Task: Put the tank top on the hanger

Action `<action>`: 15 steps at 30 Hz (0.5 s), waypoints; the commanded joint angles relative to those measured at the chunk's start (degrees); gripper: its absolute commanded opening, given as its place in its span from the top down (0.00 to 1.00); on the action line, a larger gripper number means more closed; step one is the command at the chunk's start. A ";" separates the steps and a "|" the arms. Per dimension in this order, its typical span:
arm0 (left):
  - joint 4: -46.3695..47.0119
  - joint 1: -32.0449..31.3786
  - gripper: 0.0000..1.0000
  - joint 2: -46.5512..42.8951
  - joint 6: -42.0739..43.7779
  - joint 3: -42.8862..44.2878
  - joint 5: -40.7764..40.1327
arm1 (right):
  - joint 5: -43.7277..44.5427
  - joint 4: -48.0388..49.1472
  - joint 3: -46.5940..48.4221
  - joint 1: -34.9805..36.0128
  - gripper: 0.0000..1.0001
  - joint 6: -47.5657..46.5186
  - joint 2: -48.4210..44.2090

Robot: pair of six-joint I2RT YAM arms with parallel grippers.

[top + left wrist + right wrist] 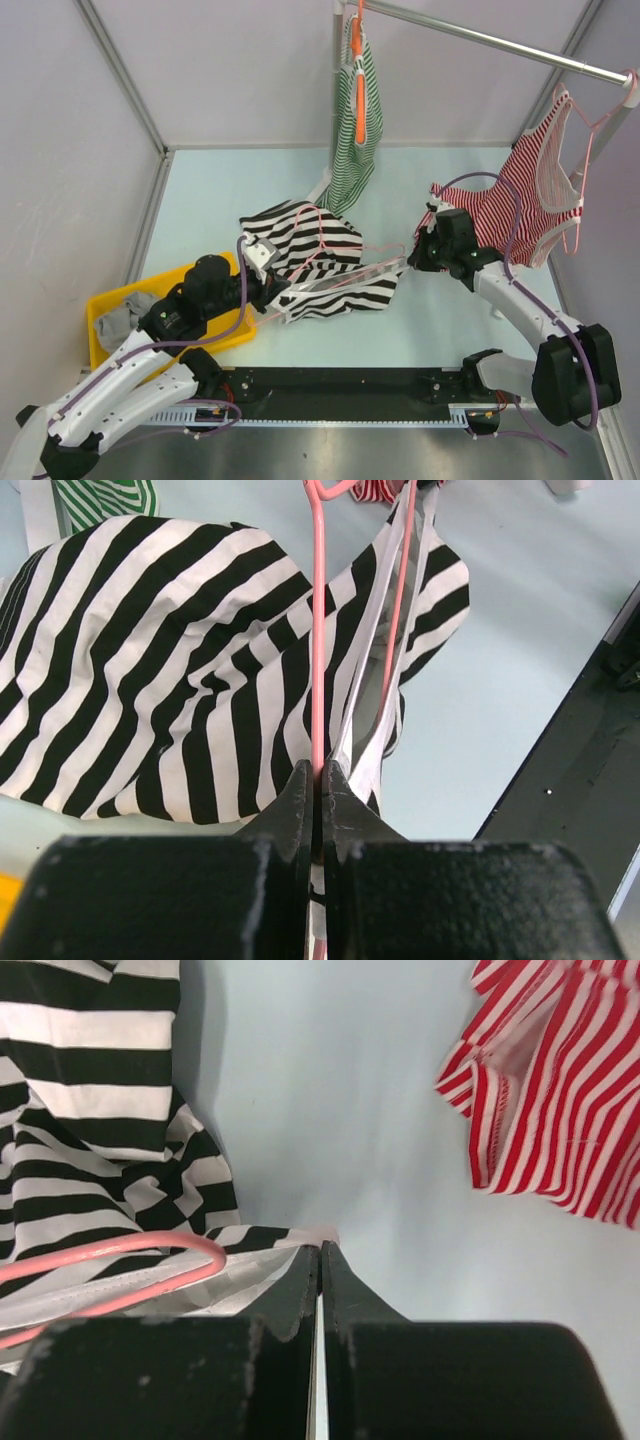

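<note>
Here, soft crumpled striped tank top (150, 660), thin wire hanger (318, 630)

Pale grey walls (250, 70) on three sides, metal struts (124, 75) at corners. Pale blue tabletop (440, 330). Steel rail (480, 38) upper right. Black strip (340, 385) along bottom edge.

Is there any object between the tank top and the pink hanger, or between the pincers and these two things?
Nothing visible does. The left pincer is shut on the hanger, the right pincer on a pale strap of the tank top, and the hanger is partly inside the striped cloth.
</note>
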 commanded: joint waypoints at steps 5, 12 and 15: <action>2.94 0.23 1.00 -0.79 0.99 0.08 1.69 | 0.55 -0.21 4.91 -5.36 1.00 -5.05 0.17; 2.85 0.32 1.00 -0.44 0.99 0.08 1.78 | -0.16 -1.78 7.29 -6.59 1.00 -5.93 -0.26; 2.85 0.32 1.00 -0.35 0.90 0.08 1.78 | -0.16 -3.45 8.25 -6.68 1.00 -6.20 -1.32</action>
